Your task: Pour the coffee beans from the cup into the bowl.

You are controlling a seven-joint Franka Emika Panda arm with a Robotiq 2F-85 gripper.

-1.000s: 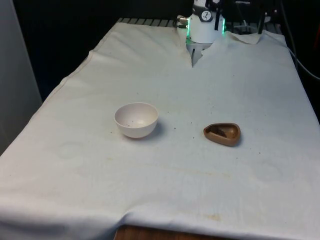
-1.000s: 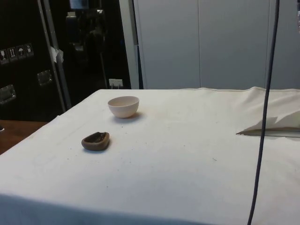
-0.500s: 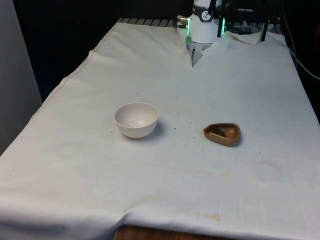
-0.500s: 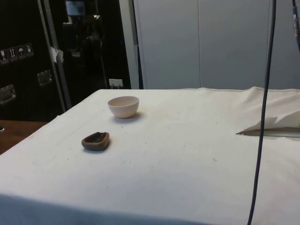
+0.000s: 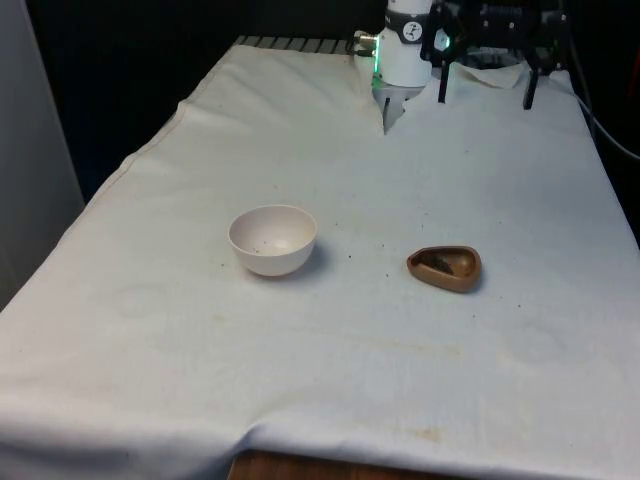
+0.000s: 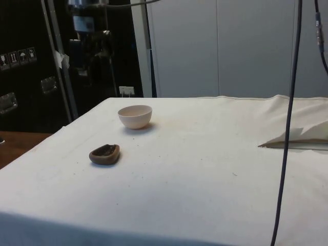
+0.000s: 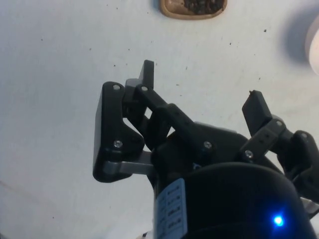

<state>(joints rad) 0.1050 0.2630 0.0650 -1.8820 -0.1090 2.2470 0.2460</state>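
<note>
A low brown cup (image 5: 445, 268) with dark coffee beans in it lies on the white cloth at the front view's right. A white bowl (image 5: 272, 240) stands upright to its left, about a hand's width away, with a few specks inside. In the side view the cup (image 6: 105, 154) is nearer than the bowl (image 6: 135, 116). My gripper (image 5: 484, 100) hangs open above the table's far end, well behind both and holding nothing. In the wrist view the gripper (image 7: 201, 79) stands open over bare cloth, with the cup (image 7: 194, 7) and the bowl's rim (image 7: 314, 45) beyond its fingertips.
A raised fold of the cloth (image 6: 297, 136) lies near the robot's base. A black cable (image 6: 288, 128) hangs down across the side view. A few loose specks dot the cloth around the cup and bowl.
The gripper has come down into sight at the table's far end, its two open fingers now showing in the front view. Cup and bowl have not moved.
</note>
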